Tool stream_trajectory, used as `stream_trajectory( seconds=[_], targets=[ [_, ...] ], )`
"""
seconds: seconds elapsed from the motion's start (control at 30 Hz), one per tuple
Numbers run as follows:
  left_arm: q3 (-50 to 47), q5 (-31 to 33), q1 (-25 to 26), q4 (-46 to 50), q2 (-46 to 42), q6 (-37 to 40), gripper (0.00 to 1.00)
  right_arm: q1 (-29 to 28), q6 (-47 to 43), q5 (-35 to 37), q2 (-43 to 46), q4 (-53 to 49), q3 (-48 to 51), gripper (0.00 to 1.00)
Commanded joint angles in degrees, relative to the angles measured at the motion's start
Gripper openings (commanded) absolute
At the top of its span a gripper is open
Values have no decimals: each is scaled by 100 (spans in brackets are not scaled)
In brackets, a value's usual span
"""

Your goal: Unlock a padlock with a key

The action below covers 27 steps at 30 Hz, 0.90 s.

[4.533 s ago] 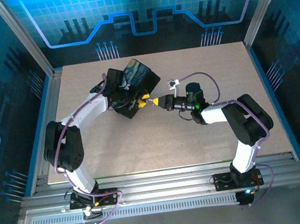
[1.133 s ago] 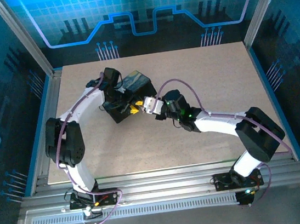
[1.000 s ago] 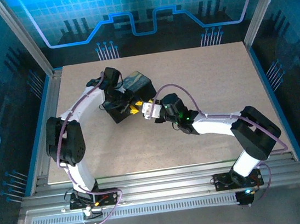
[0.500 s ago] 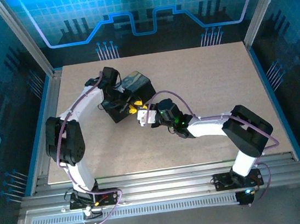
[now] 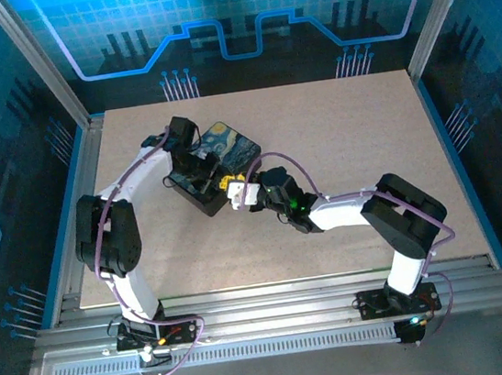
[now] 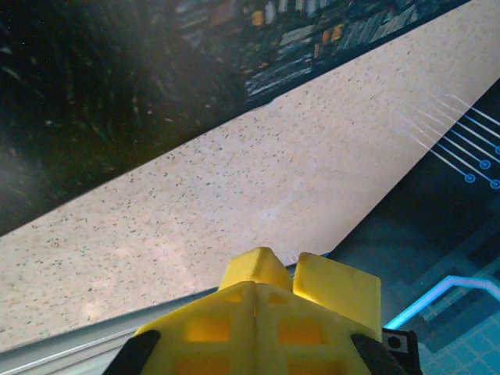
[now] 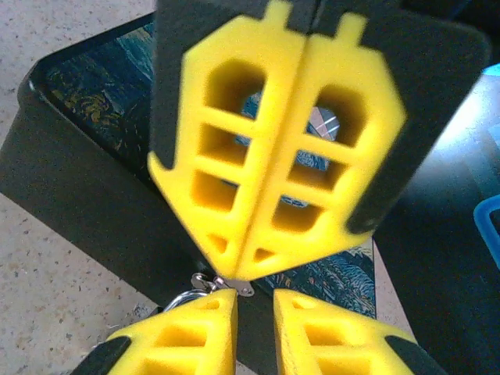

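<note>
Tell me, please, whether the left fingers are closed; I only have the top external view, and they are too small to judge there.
Observer: In the right wrist view the left fingers are pressed together, facing the camera in front of the box.
Operator: Is anything at their tips?
Observer: A small silvery metal piece sits right at their tips; I cannot tell what it is.
Operator: And the right fingers?
Observer: The right fingers are parted by a narrow gap just below that piece.

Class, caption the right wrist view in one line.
Left gripper, jaws shut, faces right gripper, starry-print box behind.
</note>
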State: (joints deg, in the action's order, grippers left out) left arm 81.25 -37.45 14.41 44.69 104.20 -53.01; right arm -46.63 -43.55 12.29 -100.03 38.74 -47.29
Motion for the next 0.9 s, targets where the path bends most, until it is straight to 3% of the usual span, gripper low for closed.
stream_trajectory(
  seconds=[0.0,0.17,0.23,0.3,0.5,0.7,0.87],
  targets=[
    [-57,-209,-26,48,-80,-98,0,-118,212,132,-95,357,-158,20],
    [23,309,-57,401,-65,333,3,202,1201,113,237,286,206,21],
    [-2,477,-53,405,-88,371,11,439,1801,-135,460,-170,278,22],
    [-22,629,-23,362,-135,358,26,707,2419,-463,671,-634,324,24],
    [214,1570,429,472,-216,382,44,1161,3722,-1281,1073,-1378,533,27],
    [216,2531,950,245,-3,117,52,1541,4732,-2261,1102,-2201,334,27],
    [254,3135,1261,-203,240,-214,57,1760,5317,-2630,979,-1923,487,28]
  ],
)
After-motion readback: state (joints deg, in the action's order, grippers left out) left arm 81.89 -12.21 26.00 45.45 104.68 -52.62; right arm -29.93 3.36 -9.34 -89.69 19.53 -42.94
